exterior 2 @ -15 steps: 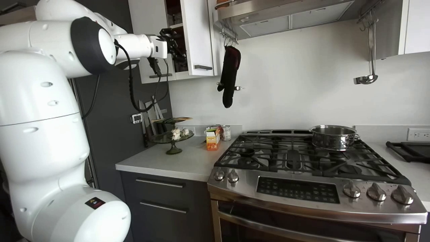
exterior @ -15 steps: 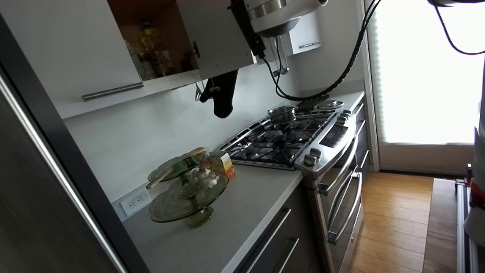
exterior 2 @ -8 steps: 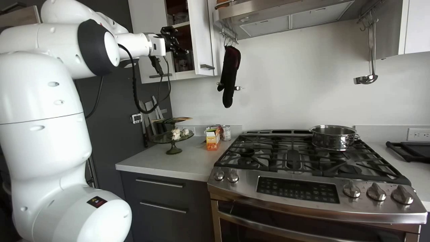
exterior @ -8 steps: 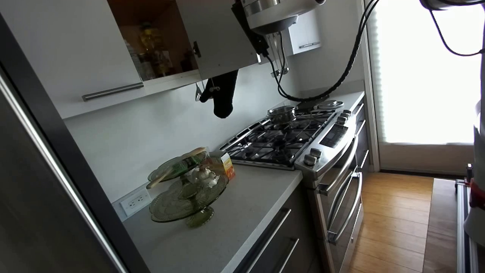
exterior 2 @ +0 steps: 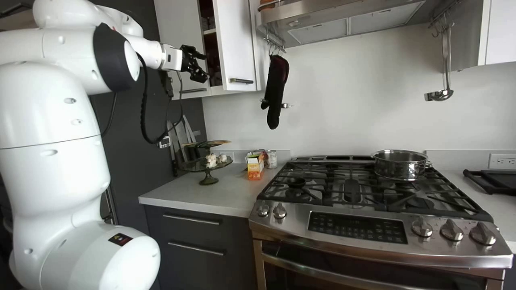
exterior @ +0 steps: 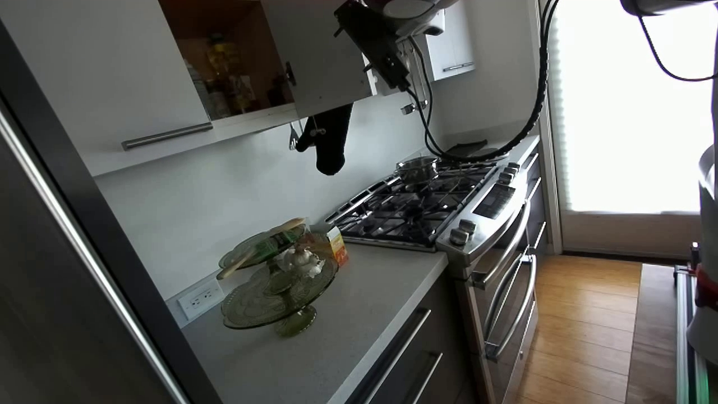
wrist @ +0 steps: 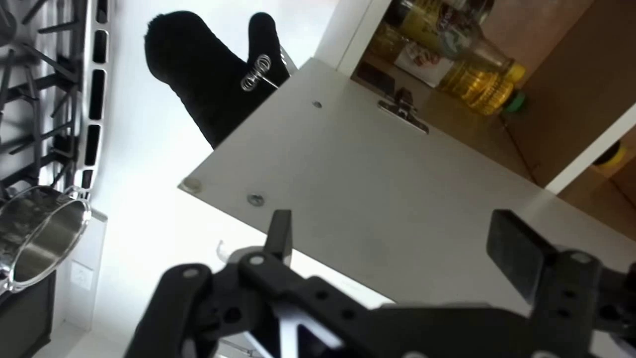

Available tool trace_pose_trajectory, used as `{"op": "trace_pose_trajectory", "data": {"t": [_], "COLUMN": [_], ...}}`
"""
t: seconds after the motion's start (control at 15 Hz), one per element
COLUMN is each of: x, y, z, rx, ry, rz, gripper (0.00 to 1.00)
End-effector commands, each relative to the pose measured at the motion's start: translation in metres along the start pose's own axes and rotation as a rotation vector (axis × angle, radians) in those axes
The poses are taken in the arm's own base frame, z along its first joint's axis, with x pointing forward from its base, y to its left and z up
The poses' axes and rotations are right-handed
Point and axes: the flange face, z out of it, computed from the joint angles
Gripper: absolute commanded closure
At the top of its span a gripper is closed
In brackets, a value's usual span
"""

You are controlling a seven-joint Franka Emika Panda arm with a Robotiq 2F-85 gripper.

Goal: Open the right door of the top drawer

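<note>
The right door [exterior 2: 238, 44] of the white wall cabinet [exterior: 255, 119] stands partly open, with a short steel handle low on its front. Its plain inner face shows in an exterior view [exterior: 322, 56] and in the wrist view [wrist: 387, 199], with a metal hinge [wrist: 403, 110] at the cabinet side. My gripper [exterior 2: 204, 67] is open and empty. In that exterior view it is in front of the cabinet, left of the door's free edge, with a visible gap. In the wrist view the fingers [wrist: 516, 248] overlap the door's inner face. An exterior view hides the fingers behind the wrist.
The wider left door [exterior: 112, 73] with a long bar handle is shut. Bottles [wrist: 477, 84] stand inside the cabinet. A black oven mitt [exterior 2: 276, 90] hangs beside the open door, below the range hood [exterior 2: 342, 16]. A tiered glass stand [exterior 2: 207, 165] is on the counter beneath.
The right door swung wider until half a second ago, then moved back to slightly less open than at first. My gripper has pulled back leftward, out of the cabinet opening.
</note>
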Motion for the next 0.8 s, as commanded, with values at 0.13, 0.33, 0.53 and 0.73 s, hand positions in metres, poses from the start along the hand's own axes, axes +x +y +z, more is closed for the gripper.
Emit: {"op": "trace_pose_trajectory", "data": {"t": [0.13, 0.33, 0.53, 0.73], "x": [-0.011, -0.024, -0.024, -0.005], "y": [-0.008, -0.008, -0.013, 0.008], "z": [-0.015, -0.035, -0.06, -0.068], "rx": [-0.08, -0.162, -0.237, -0.259], "ry": [-0.177, -0.316, -0.408, -0.47], "rz": [-0.02, -0.085, -0.216, -0.338], "gripper": [0.0, 0.0, 0.0, 0.0]}}
